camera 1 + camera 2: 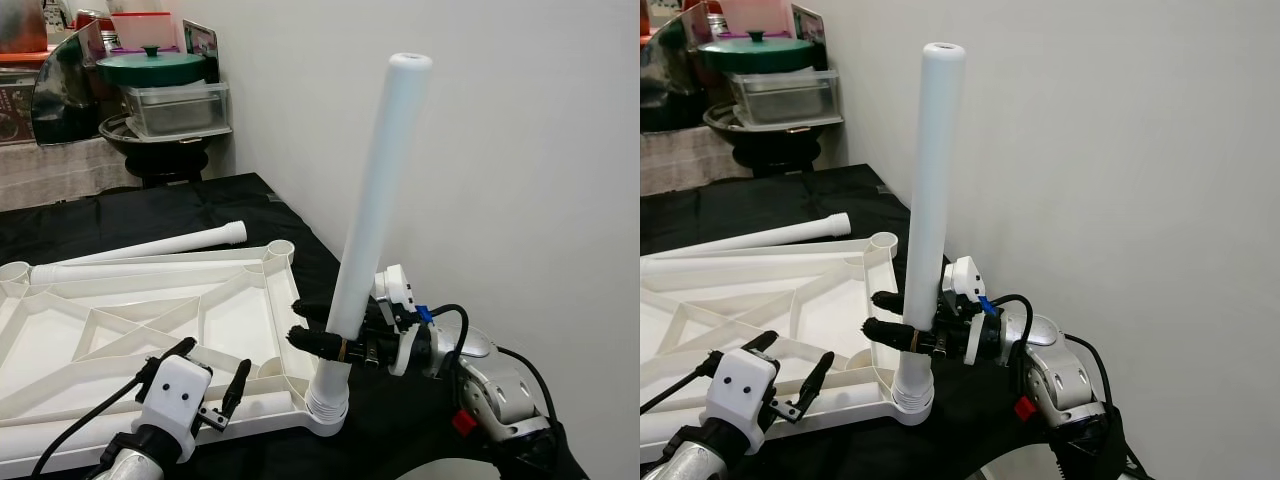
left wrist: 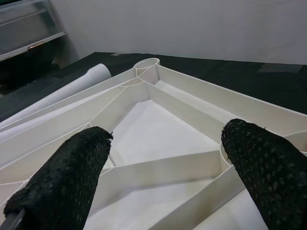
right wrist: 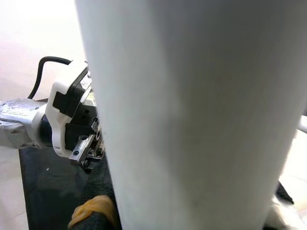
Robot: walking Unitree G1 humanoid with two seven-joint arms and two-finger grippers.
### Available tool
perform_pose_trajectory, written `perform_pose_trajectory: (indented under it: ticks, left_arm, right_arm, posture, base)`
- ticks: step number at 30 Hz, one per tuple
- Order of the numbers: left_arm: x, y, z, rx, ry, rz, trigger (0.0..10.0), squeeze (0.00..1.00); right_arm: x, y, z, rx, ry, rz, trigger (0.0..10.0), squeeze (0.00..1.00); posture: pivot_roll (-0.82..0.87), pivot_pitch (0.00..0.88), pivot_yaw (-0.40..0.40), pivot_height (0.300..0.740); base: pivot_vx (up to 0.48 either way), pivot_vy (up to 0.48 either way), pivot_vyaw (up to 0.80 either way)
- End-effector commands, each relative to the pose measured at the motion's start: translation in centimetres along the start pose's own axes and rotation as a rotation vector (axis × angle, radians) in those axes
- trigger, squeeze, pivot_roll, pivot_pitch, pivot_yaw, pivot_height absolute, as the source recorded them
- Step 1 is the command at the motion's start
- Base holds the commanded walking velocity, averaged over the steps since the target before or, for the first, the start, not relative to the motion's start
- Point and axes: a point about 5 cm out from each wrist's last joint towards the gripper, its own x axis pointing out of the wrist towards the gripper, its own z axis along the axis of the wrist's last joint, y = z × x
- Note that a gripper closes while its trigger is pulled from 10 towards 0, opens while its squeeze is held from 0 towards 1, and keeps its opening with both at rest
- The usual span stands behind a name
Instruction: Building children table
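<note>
A white table top (image 1: 150, 330) lies upside down on a black cloth, its ribs facing up. A white table leg (image 1: 375, 190) stands tilted in the near right corner socket (image 1: 327, 405). My right gripper (image 1: 312, 325) is shut on the leg low down, just above the socket; up close the leg (image 3: 192, 115) is a broad white column. My left gripper (image 1: 215, 370) hovers open over the top's near edge, its fingers (image 2: 62, 182) spread above the ribs (image 2: 163, 167). Two more white legs (image 1: 150, 255) lie along the top's far side.
The black-draped table (image 1: 240, 200) stands against a white wall (image 1: 520, 150) on the right. A far shelf holds a green-lidded pot (image 1: 152, 68), a metal tray (image 1: 178, 105) and a dark pan. The top's far right socket (image 1: 280, 247) is unfilled.
</note>
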Motion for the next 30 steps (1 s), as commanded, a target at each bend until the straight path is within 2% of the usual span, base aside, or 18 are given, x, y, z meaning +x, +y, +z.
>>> perform_pose_trajectory:
  ticks: [1, 2, 4, 5, 6, 14, 15, 17, 19, 22, 28, 30]
  left_arm:
    - [-0.1, -0.1, 0.0, -0.001, -0.006, -0.004, 10.0, 0.00]
    - [-0.1, -0.1, 0.0, -0.001, -0.006, -0.004, 10.0, 0.00]
    - [0.1, -0.1, 0.0, -0.004, -0.008, -0.004, 10.0, 0.00]
    - [0.1, -0.1, 0.0, -0.004, -0.008, -0.004, 10.0, 0.00]
    - [0.2, -0.1, 0.0, -0.010, -0.011, -0.003, 10.0, 0.00]
    - [0.3, -0.2, -0.1, -0.021, -0.011, 0.004, 10.0, 0.00]
    - [0.3, -0.2, -0.2, -0.025, -0.008, 0.008, 10.0, 0.00]
    - [0.3, -0.2, -0.2, -0.025, -0.007, 0.009, 10.0, 0.00]
    - [0.3, -0.1, -0.3, -0.024, -0.004, 0.013, 10.0, 0.00]
    - [0.4, 0.0, -0.4, -0.027, -0.003, 0.021, 10.0, 0.00]
    - [0.6, 0.0, -0.5, -0.037, -0.003, 0.035, 10.0, 0.00]
    - [0.6, 0.2, -0.5, -0.038, -0.003, 0.044, 10.0, 0.00]
  right_arm:
    - [1.2, 1.4, -4.0, 0.138, 0.117, 0.030, 10.0, 0.00]
    - [1.2, 1.4, -4.0, 0.138, 0.117, 0.030, 10.0, 0.00]
    - [1.0, 0.9, -4.6, 0.143, 0.138, -0.118, 10.0, 0.00]
    - [1.0, 0.9, -4.6, 0.143, 0.138, -0.118, 10.0, 0.00]
    - [0.6, 0.8, -5.1, 0.172, 0.143, -0.215, 10.0, 0.00]
    - [-0.2, 1.1, -5.7, 0.202, 0.155, -0.349, 10.0, 0.00]
    - [-0.6, 1.2, -6.1, 0.208, 0.195, -0.409, 10.0, 0.00]
    - [-0.7, 1.2, -6.3, 0.211, 0.214, -0.430, 10.0, 0.00]
    - [-1.2, 1.0, -7.0, 0.214, 0.290, -0.522, 10.0, 0.00]
    - [-1.6, 0.8, -7.6, 0.237, 0.336, -0.620, 10.0, 0.00]
    - [-1.8, 0.3, -7.8, 0.255, 0.339, -0.714, 10.0, 0.00]
    - [-2.3, -0.6, -7.6, 0.273, 0.306, -0.843, 10.0, 0.00]
  posture:
    - [0.15, 0.000, -0.076, 0.740]
    - [0.15, 0.000, -0.076, 0.740]
    - [0.13, 0.000, -0.073, 0.740]
    - [0.13, 0.000, -0.073, 0.740]
    - [0.13, 0.000, -0.073, 0.740]
    - [0.12, 0.000, -0.074, 0.740]
    - [0.11, 0.000, -0.072, 0.740]
    - [0.11, 0.000, -0.072, 0.740]
    - [0.11, 0.000, -0.075, 0.740]
    - [0.10, 0.000, -0.076, 0.740]
    - [0.11, 0.000, -0.082, 0.740]
    - [0.11, 0.000, -0.084, 0.740]
  base:
    - [0.000, 0.000, 0.00]
    - [0.000, 0.000, 0.00]
    - [0.000, 0.000, 0.00]
    - [0.000, 0.000, 0.00]
    - [0.000, 0.000, 0.00]
    - [0.000, 0.000, 0.00]
    - [0.000, 0.000, 0.00]
    - [0.000, 0.000, 0.00]
    - [0.000, 0.000, 0.00]
    - [0.000, 0.000, 0.00]
    - [0.000, 0.000, 0.00]
    - [0.000, 0.000, 0.00]
